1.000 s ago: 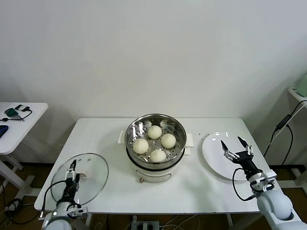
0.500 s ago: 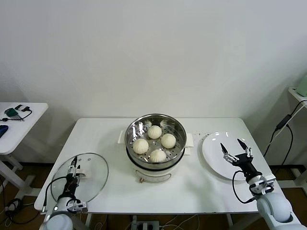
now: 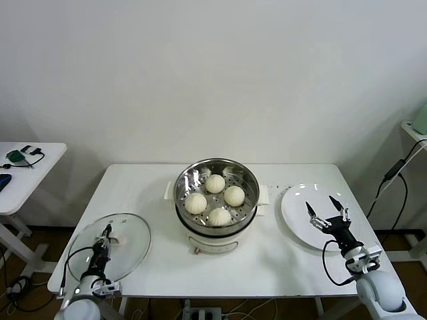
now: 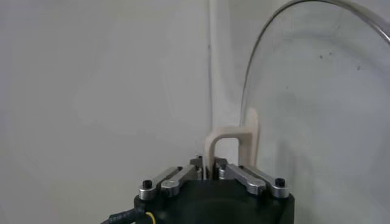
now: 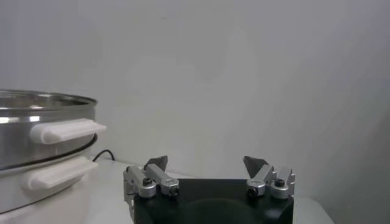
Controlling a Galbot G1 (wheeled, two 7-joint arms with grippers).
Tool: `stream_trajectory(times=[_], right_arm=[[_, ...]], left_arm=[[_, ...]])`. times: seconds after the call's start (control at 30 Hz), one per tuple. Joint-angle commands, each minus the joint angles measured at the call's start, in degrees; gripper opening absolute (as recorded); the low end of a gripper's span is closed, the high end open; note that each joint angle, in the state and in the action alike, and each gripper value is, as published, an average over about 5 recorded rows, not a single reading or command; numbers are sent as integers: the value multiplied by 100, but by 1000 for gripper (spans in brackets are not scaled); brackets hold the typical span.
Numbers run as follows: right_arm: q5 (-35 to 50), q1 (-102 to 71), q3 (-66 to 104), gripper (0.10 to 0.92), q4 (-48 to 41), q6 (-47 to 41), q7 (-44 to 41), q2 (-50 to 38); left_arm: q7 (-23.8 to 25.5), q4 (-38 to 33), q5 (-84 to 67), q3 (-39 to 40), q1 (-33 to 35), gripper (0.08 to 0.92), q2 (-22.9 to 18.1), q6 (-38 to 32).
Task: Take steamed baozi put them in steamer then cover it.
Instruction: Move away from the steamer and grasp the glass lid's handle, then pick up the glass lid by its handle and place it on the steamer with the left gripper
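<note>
The steamer (image 3: 215, 200) stands mid-table, a shiny steel pot on a white base, with several cream-white baozi (image 3: 196, 203) on its perforated tray. The cover (image 3: 127, 243), a clear glass lid, lies flat on the table at the front left. My left gripper (image 3: 105, 235) is shut on the cover's white handle (image 4: 234, 143); in the left wrist view the left gripper (image 4: 209, 170) pinches one leg of it, with the cover's glass (image 4: 317, 91) beyond. My right gripper (image 3: 327, 213) hangs open and holds nothing over the white plate (image 3: 297, 217). The right wrist view shows the right gripper (image 5: 207, 163) and the steamer's side (image 5: 36, 122).
The white plate lies bare at the table's right. A small side table (image 3: 27, 167) with a few items stands beyond the table's left edge. A black cable (image 3: 393, 177) hangs at the far right.
My left gripper has closed its fingers on the cover's handle. The right gripper has drifted slightly toward the table's front edge, still open.
</note>
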Motion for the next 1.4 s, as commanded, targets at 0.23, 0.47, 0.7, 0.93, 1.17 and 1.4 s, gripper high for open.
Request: stream_trajectory(times=[0.23,0.47,0.7,0.93,1.17,1.4], right_arm=[[-92,46,4,823,-74,30,-10,-17],[-167,145,-27,823,-214,55,-12,-27],[-232,249,-136,823,-323,85,-12,-31],[-331,351,-200,823,-488,120,-72,19],[-434,414,-207,823,-591,144,-78,88],[-445,395,-81,823,-667,184,-81,69]], left_arm=[[166,-1968,-735,256,793,150,331,934],[310,-3279,-747,787,1213,150,1050,2590],[918,-3951,-1016,1860,826,150,2041,4022],[1954,-4071,-950,3717,-816,150,2707,5163],[2805,-3400,-12,5100,-2116,150,1733,5277],[3005,-2534,515,5812,-2574,150,475,5277]])
